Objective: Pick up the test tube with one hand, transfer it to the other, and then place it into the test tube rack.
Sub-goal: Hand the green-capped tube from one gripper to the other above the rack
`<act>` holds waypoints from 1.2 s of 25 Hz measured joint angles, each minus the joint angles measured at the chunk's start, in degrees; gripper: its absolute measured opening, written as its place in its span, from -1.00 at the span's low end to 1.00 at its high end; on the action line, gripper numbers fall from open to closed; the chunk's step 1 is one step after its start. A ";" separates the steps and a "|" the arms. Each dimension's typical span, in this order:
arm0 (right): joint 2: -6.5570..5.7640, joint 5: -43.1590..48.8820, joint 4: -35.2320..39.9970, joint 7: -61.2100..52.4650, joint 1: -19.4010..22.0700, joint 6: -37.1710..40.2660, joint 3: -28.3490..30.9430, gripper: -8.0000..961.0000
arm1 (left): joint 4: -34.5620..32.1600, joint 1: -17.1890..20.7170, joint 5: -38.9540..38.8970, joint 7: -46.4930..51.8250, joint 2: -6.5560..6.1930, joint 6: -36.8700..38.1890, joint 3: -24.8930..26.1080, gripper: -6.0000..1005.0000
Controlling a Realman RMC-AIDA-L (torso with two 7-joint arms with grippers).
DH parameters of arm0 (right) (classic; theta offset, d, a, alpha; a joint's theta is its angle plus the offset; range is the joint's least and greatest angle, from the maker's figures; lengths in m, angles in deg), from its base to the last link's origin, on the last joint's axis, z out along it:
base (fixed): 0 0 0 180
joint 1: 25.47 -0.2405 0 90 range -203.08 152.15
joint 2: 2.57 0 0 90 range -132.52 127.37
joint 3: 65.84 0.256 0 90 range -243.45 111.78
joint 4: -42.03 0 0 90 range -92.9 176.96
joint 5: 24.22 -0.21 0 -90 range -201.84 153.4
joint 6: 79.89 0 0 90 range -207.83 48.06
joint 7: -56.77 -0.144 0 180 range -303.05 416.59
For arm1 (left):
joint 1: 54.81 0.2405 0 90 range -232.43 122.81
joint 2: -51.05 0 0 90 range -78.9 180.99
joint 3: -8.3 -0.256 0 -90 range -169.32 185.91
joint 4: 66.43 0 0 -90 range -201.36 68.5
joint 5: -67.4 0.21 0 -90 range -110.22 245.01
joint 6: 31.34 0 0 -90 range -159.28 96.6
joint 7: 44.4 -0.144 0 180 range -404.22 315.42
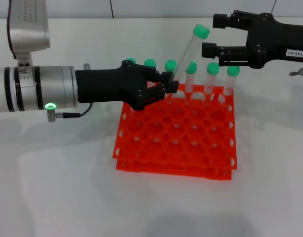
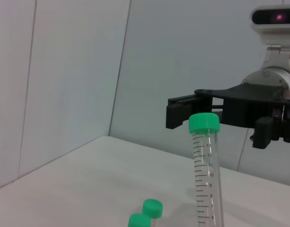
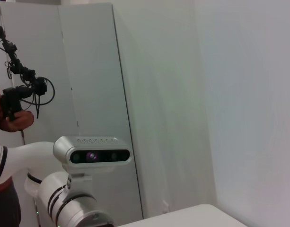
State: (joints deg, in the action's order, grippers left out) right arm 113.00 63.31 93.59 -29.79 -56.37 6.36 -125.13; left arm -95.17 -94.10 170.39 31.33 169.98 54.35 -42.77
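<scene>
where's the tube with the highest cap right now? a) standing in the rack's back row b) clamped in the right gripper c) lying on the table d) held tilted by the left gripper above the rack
d: the left gripper is shut on the lower part of the test tube, which leans with its green cap up toward the open right gripper, above the test tube rack.

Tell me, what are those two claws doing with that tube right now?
Left gripper shut on the test tube, held tilted above the test tube rack. Right gripper open beside the cap, not touching. Nothing in the way.
</scene>
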 joint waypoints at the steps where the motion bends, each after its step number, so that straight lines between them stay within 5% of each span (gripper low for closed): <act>1: 0.00 0.00 -0.13 0.03 -0.13 -0.07 -0.01 0.61 | 0.00 -0.04 0.00 -0.04 0.00 0.00 0.00 -0.60; 18: 0.00 -2.19 -3.78 1.57 -2.44 -0.33 -0.86 0.60 | -0.33 -0.55 0.00 0.00 -0.02 -0.19 -0.78 -0.60; 28: 0.00 -2.44 -4.80 2.15 -2.22 -0.74 -0.48 0.49 | -0.53 -0.52 -0.37 0.00 -0.02 -0.03 -0.80 -0.60; 30: 0.00 -2.48 -4.80 2.16 -2.16 -0.74 -0.46 0.33 | -0.53 -0.55 -0.39 -0.06 -0.02 0.00 -0.80 -0.60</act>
State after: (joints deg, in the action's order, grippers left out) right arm 113.00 60.83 88.78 -27.63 -58.54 5.62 -125.59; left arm -95.70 -94.65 170.00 31.28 169.96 54.35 -43.56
